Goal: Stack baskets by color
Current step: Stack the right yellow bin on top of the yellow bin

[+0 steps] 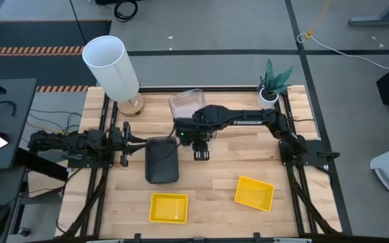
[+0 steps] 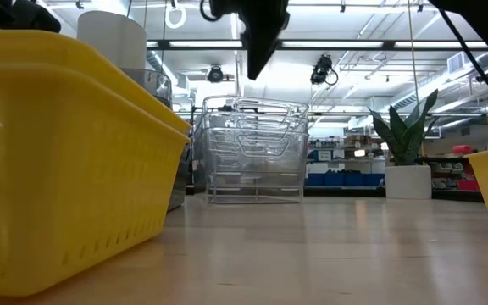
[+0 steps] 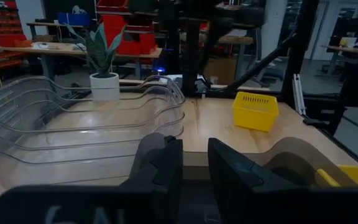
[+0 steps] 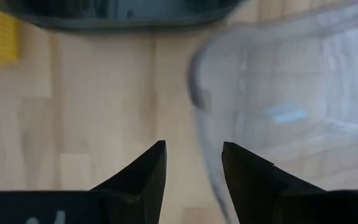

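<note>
A stack of clear baskets (image 1: 186, 102) stands on the table at the far middle, also in the low view (image 2: 252, 152). A dark grey basket (image 1: 161, 160) rests on its bottom near the centre. Two yellow baskets (image 1: 169, 207) (image 1: 254, 192) sit near the front edge. My right gripper (image 1: 201, 152) hangs above the table, pointing down, between the grey basket and the clear stack. It is open and holds nothing (image 4: 193, 163). My left gripper (image 1: 123, 142) waits level at the table's left, with a narrow gap between its fingers (image 3: 194, 171) and nothing in it.
A tall white cylinder (image 1: 111, 64) stands at the far left and a small potted plant (image 1: 273, 82) at the far right. Bare wood lies between the two yellow baskets and to the right of the grey basket.
</note>
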